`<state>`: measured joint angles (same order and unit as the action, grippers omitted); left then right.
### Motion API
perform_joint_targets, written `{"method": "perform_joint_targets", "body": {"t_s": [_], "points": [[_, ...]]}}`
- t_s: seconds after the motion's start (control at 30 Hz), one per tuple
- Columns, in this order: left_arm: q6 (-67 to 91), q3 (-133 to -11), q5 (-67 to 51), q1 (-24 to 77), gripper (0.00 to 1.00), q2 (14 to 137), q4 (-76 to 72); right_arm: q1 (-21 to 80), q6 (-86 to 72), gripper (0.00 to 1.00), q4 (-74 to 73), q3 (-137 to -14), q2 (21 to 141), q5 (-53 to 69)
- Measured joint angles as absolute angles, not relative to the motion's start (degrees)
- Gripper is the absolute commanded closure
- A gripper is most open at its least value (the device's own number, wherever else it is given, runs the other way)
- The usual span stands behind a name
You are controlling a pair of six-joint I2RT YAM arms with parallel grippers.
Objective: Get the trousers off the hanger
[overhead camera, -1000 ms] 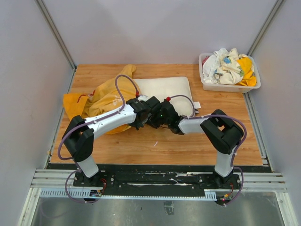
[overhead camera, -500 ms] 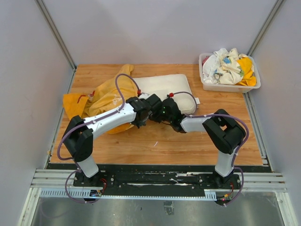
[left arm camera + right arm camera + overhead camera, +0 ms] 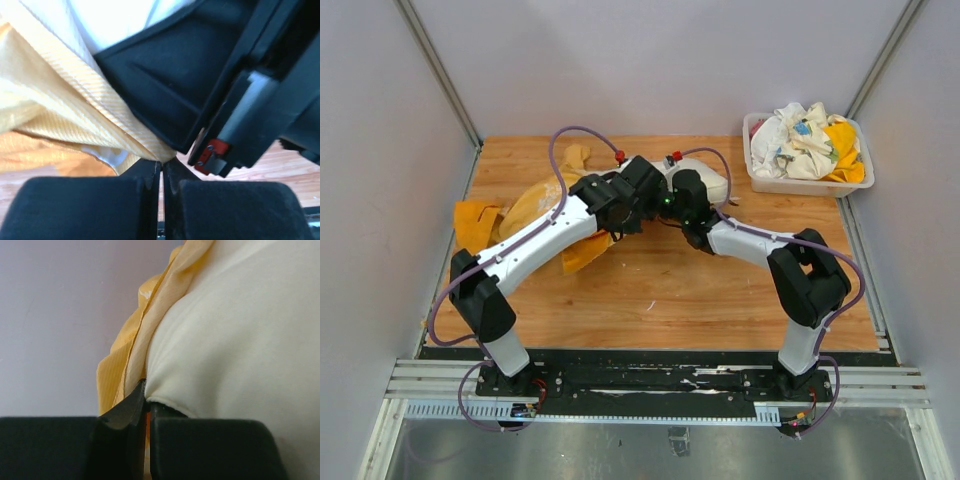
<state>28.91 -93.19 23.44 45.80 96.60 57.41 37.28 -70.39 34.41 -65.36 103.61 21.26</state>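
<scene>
— at the back of the worktop [image 3: 650, 290], what are you holding?
— my left jaws are clamped on the yellow trousers [image 3: 532, 200], which trail off to the left; my right jaws pinch the cream cloth [image 3: 230, 340] hem beside them.

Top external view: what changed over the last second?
Both arms swung toward the far edge. The right gripper closed on the cream cloth, bunching and lifting it; the left gripper, still shut on the yellow garment, dragged it along. The laundry bin stayed put.
</scene>
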Motion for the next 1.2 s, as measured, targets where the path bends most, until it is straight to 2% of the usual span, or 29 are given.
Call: {"method": "perform_joint_targets", "body": {"t_s": [0.33, 0.57, 0.9, 1.0, 1.1, 1.2], "points": [[25.21, -100.86, 15.77, 41.95, 1.0, 96.82, 59.35, 36.77, -70.26, 0.99, 34.94, -66.0, 103.66, 26.46], [25.1, -101.3, 8.93, 36.99, 1.0, 96.68, 57.82, 36.01, -67.26, 0.99, 32.6, -66.0, 102.83, 26.98], [24.38, -106.61, 5.8, 35.55, 1.0, 99.59, 59.29, 35.81, -61.98, 0.99, 28.53, -66.08, 101.86, 29.26], [24.4, -104.14, 4.56, 35.05, 1.0, 99.18, 57.45, 35.86, -61.1, 0.99, 28.53, -64.95, 101.89, 32.03], [24.97, -96.29, 1.91, 35.05, 1.0, 96.79, 53.95, 35.86, -59.11, 0.99, 26.59, -63.57, 102.02, 34.89], [26.59, -86.24, -1.76, 35.11, 0.9, 92.95, 49.63, 36.25, -57.43, 0.99, 24.91, -60.29, 102.1, 37.43]]}}
